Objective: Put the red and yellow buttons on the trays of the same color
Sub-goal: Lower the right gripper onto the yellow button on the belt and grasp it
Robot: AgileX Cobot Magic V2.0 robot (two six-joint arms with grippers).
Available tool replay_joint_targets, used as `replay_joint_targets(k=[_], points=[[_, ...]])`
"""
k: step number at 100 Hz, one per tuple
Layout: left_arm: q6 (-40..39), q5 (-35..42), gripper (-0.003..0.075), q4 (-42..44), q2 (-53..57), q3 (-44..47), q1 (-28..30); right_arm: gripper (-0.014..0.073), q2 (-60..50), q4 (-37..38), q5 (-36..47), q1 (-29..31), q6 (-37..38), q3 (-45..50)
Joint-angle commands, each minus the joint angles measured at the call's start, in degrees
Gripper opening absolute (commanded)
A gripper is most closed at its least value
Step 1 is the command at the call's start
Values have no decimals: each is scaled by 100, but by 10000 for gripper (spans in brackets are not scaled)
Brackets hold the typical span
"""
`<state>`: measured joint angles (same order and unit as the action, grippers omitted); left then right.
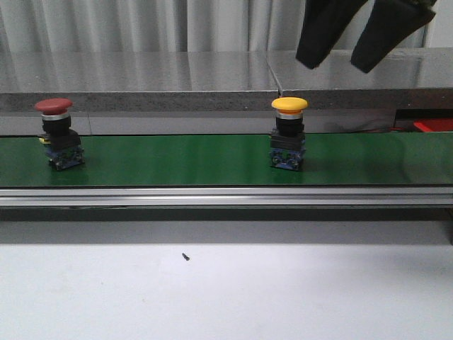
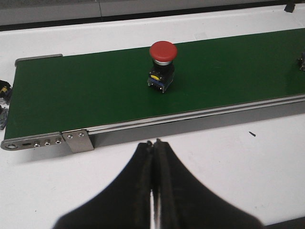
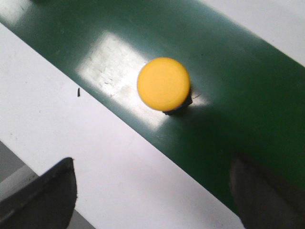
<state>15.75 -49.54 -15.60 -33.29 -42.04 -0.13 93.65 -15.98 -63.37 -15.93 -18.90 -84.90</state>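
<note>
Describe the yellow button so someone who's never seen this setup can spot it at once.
Find the green conveyor belt running across the table in the front view. Two mushroom-head push buttons stand upright on it, well apart. The yellow button is the right-hand one, below the open right gripper; its cap is yellow, while the red button near the belt's left end has a red cap.

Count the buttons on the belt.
2. The red button stands at the belt's left, the yellow button right of centre. None other shows.
</note>
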Motion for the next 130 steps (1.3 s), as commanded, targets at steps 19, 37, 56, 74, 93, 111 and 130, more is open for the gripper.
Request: replay_joint_targets(k=[19,37,56,74,93,111,130], points=[[3,332,-19,-150,-10,-157,-45,645,628,216,61,-12,-137,-705],[3,332,-19,-150,-10,-157,-45,609,961,275,392,-12,-137,-761],[3,332,-19,-150,-10,-157,-45,344,1061,281,471,-12,-137,-761],[3,332,-19,-150,-10,-157,-45,203,958,302,436,-1,-137,-761],[3,332,-19,-150,-10,-157,-45,204,356,319,635,81,-107,-446],[3,332,-19,-150,-10,-157,-45,204,-329,346,845,567,56,167],[3,332,-19,-150,-10,-157,-45,204,-894,383,951,1553,172,703]])
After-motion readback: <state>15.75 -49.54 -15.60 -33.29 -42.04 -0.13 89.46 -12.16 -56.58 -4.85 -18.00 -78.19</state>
